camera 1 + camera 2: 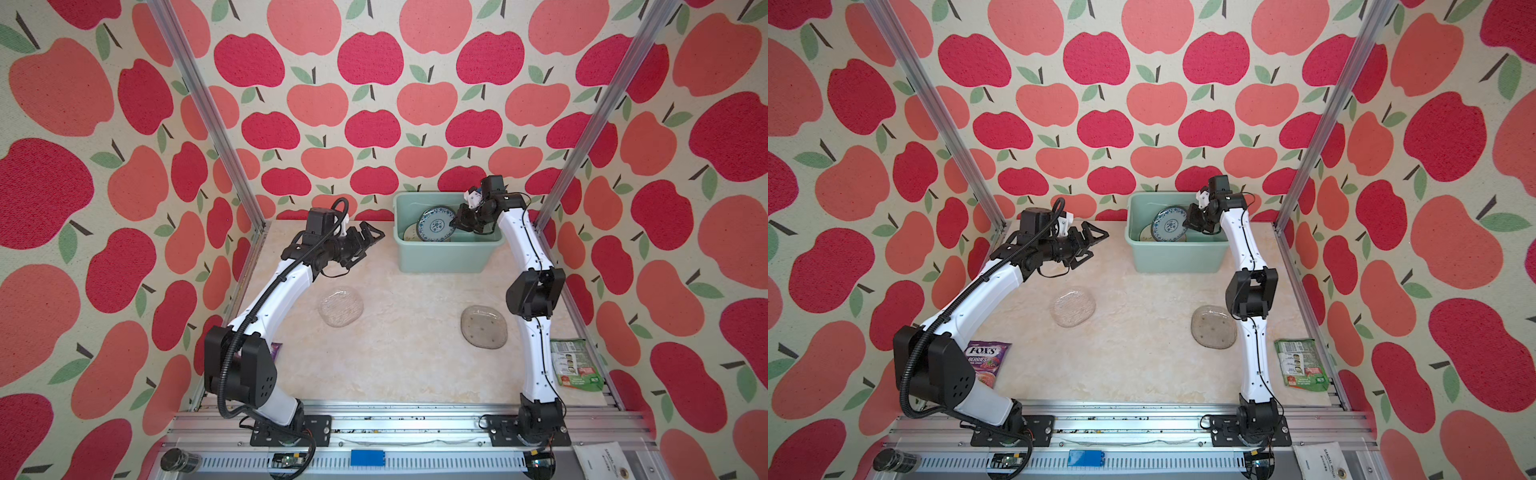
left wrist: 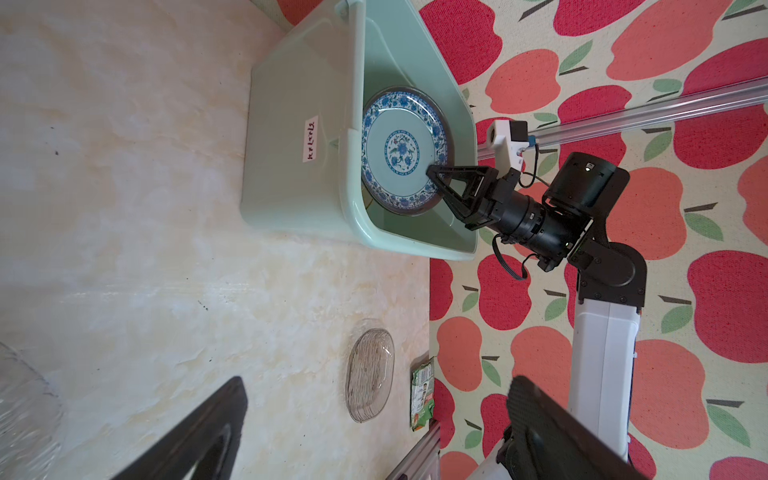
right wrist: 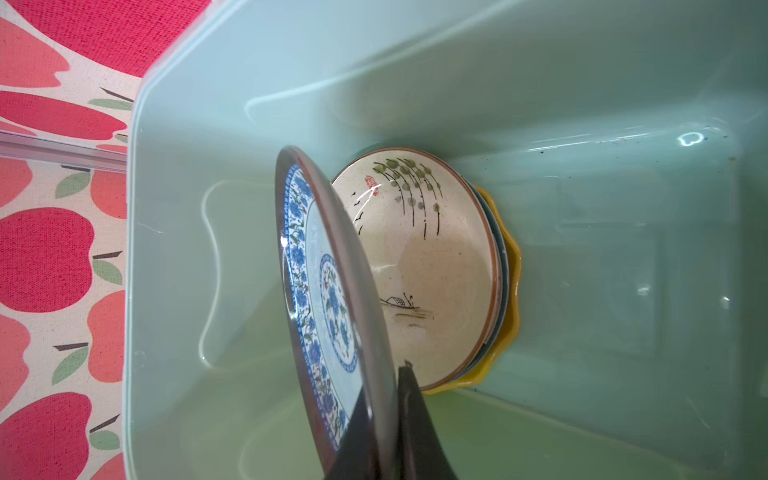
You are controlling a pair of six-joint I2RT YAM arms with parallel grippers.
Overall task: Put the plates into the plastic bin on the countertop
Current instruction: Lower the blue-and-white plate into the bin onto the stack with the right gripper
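Observation:
The mint-green plastic bin [image 1: 444, 253] stands at the back right of the countertop [image 1: 395, 365]. My right gripper [image 1: 456, 224] reaches into it, shut on the rim of a blue patterned plate [image 1: 436, 224] held tilted on edge. The right wrist view shows that plate [image 3: 316, 291] above a cream plate [image 3: 432, 270], which is stacked on a yellow scalloped one [image 3: 513, 291]. Two clear glass plates lie on the countertop, one left of centre [image 1: 341, 306] and one beside the right arm [image 1: 484, 326]. My left gripper [image 1: 370, 245] hovers open and empty, left of the bin.
A purple snack packet [image 1: 986, 361] lies by the left arm's base. A green packet [image 1: 575, 365] sits at the right edge. Aluminium rails [image 1: 216, 124] and apple-patterned walls close in the sides and back.

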